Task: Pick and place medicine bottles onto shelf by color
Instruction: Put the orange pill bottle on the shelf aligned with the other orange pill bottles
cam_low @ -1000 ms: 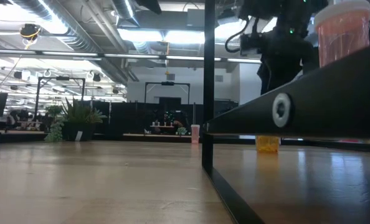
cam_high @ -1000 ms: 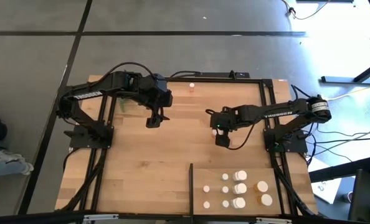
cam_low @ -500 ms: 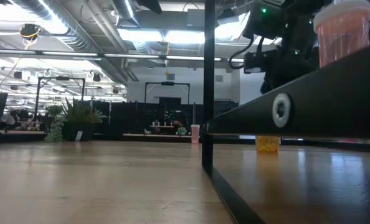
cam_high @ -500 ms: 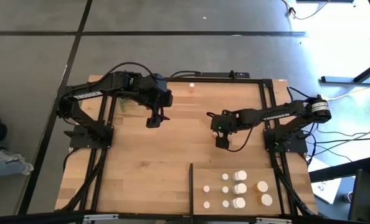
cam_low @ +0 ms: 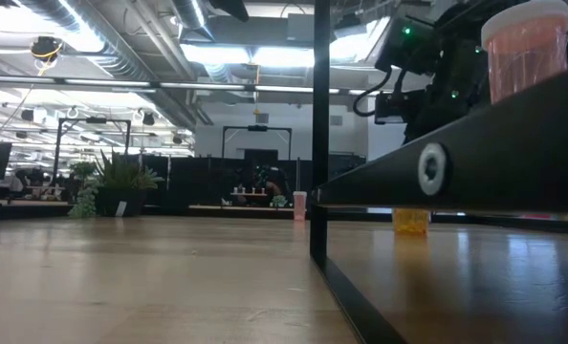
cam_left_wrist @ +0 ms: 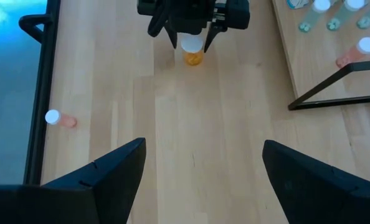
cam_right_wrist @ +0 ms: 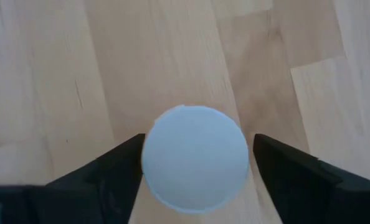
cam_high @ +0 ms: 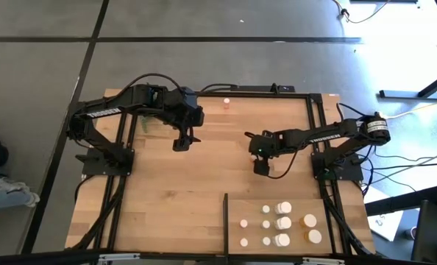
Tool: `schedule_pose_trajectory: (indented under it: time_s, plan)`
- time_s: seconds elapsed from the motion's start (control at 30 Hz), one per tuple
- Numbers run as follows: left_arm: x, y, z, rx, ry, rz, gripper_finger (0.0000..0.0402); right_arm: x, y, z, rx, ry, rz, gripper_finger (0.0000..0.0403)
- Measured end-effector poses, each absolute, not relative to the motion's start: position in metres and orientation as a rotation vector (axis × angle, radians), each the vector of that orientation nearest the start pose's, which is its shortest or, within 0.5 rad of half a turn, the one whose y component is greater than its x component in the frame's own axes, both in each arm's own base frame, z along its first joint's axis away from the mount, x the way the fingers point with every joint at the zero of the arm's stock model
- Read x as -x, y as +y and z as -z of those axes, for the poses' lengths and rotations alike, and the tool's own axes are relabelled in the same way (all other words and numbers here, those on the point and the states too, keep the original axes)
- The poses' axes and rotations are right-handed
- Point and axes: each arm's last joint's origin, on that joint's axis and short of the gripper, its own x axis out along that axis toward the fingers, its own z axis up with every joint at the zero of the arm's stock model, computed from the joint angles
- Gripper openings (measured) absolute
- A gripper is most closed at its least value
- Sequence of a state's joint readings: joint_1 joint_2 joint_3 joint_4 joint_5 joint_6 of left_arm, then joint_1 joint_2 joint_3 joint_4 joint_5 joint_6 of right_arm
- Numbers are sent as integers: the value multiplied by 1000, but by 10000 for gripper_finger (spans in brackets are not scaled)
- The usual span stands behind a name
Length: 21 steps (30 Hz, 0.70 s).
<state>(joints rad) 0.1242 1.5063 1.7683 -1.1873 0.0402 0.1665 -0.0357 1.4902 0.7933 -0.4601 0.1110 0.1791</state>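
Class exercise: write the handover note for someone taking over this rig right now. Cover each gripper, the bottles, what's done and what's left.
Right gripper: jaws open, straddling an upright orange bottle mid-table, not yet gripped.
Left gripper: open, empty, waiting over the table's far left.
Done: ten bottles stand on the shelf.
Left: this orange bottle, plus a pinkish bottle at the far edge.

amber bottle point(cam_left_wrist: 193, 51) body hidden by right pincer point(cam_left_wrist: 191, 41)

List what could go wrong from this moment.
1. The right claw straddles the orange bottle with the white round cap; its fingers sit very close to the cap, so closing off-centre could tip it.
2. Carrying it to the light-wood shelf could topple the crowded white-capped bottles.
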Motion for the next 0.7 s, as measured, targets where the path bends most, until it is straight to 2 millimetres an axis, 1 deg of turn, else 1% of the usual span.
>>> schedule_pose_trajectory:
  time_s: [0.27, 0.33, 0.57, 0.7]
  plan:
    - [-281, 34, -412, -79, 919, -2, 316, -266, -13, -162, -120, 1160, 238, 215]
    - [-281, 34, -412, -80, 912, -2, 316, -266, -13, -162, -126, 1158, 242, 202]
    - [-283, 34, -413, -82, 894, -4, 316, -266, -12, -161, -134, 1158, 247, 204]
    - [-283, 34, -413, -82, 894, -4, 316, -266, -9, -167, -130, 1174, 240, 207]
